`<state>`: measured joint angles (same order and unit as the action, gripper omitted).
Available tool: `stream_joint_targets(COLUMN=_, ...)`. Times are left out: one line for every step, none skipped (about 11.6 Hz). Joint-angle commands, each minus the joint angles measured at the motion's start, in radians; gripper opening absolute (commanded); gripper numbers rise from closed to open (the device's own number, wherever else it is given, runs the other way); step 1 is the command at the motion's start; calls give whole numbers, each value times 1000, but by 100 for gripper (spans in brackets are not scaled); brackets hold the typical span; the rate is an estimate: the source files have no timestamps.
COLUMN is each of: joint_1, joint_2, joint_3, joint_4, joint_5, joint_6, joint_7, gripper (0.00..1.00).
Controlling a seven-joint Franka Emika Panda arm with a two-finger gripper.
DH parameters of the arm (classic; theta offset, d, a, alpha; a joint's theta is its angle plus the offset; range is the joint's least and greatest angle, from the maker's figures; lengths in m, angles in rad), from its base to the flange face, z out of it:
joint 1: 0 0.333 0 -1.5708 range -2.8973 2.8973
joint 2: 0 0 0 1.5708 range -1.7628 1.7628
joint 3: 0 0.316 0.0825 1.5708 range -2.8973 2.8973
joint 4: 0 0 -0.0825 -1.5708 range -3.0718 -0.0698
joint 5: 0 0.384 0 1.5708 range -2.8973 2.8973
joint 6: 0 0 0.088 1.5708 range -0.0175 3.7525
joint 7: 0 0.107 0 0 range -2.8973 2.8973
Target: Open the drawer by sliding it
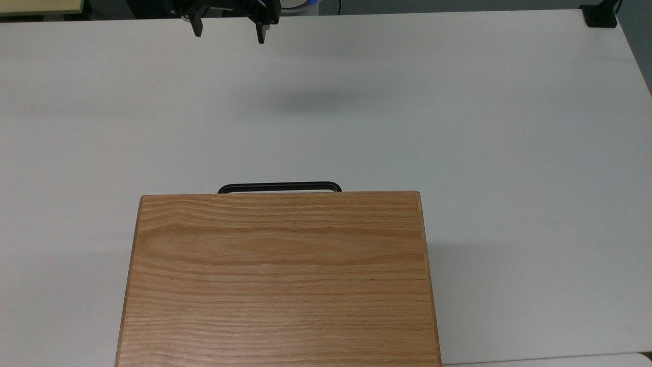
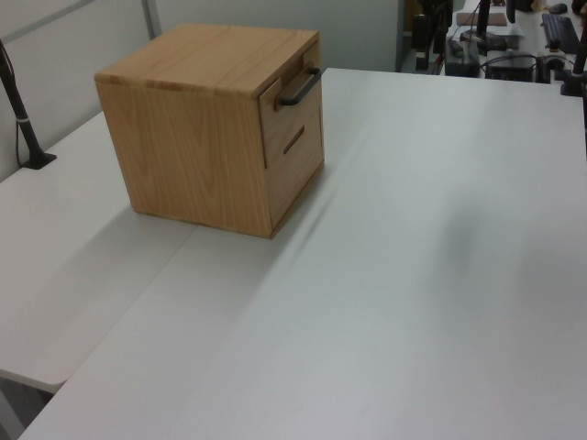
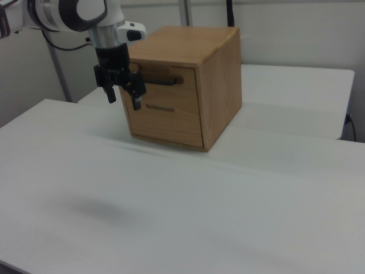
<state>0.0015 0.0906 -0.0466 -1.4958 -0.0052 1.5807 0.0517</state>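
Risk: my gripper (image 1: 227, 31) could come in too high or off-centre and clip the cabinet top (image 1: 277, 275) instead of straddling the thin black handle (image 1: 279, 187); a shallow hold may slip off the bar when I pull.
Cause: the handle sits close under the top's edge, leaving little room.
Gripper: fingers spread apart, holding nothing, hanging above the table (image 1: 509, 127).
Drawer: the upper drawer (image 2: 295, 108) looks closed or barely out, in the cabinet's front face.
Relation: well apart; in the top view the handle lies far below my gripper and slightly to its right.
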Motion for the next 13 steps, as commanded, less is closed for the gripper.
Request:
stream_joint_targets(joint_1=5, joint_2=-26, joint_3=-4, joint_4=-27, joint_5=5, joint_6=-11, joint_7=-19, gripper=100)
stream_joint_targets(joint_1=3, joint_2=-26, joint_3=-4, joint_4=-27, joint_5=5, joint_6=-13, joint_7=-20, gripper=100)
stream_joint_targets(joint_1=2, joint_2=-26, joint_3=-4, joint_4=-27, joint_5=5, joint_6=-24, joint_7=-21, gripper=100)
stream_joint_targets(joint_1=2, joint_2=-26, joint_3=-4, joint_4=-27, joint_5=5, joint_6=-37, joint_7=-23, gripper=100)
stream_joint_targets(joint_1=0, joint_2=-26, joint_3=-4, joint_4=-24, joint_5=5, joint_6=-41, joint_7=-23, gripper=100)
stream_joint_targets(joint_1=0, joint_2=-26, joint_3=-4, joint_4=-24, joint_5=5, joint_6=-41, joint_7=-23, gripper=100)
stream_joint_targets(joint_1=2, joint_2=-25, joint_3=-4, joint_4=-24, joint_5=5, joint_6=-41, joint_7=-23, gripper=100)
stream_joint_targets(joint_1=0, joint_2=-25, joint_3=-4, joint_4=-24, joint_5=5, joint_6=-41, joint_7=-23, gripper=100)
stream_joint_targets(joint_1=2, joint_2=-25, joint_3=-4, joint_4=-24, joint_5=7, joint_6=-41, joint_7=-23, gripper=100)
stream_joint_targets(joint_1=2, joint_2=-25, joint_3=-3, joint_4=-24, joint_5=7, joint_6=-41, joint_7=-23, gripper=100)
stream_joint_targets(joint_1=2, joint_2=-25, joint_3=-3, joint_4=-27, joint_5=7, joint_6=-42, joint_7=-23, gripper=100)
stream_joint_targets(joint_1=3, joint_2=-23, joint_3=-3, joint_4=-27, joint_5=7, joint_6=-48, joint_7=-23, gripper=100)
stream_joint_targets(joint_1=3, joint_2=-23, joint_3=-3, joint_4=-26, joint_5=7, joint_6=-53, joint_7=-23, gripper=100)
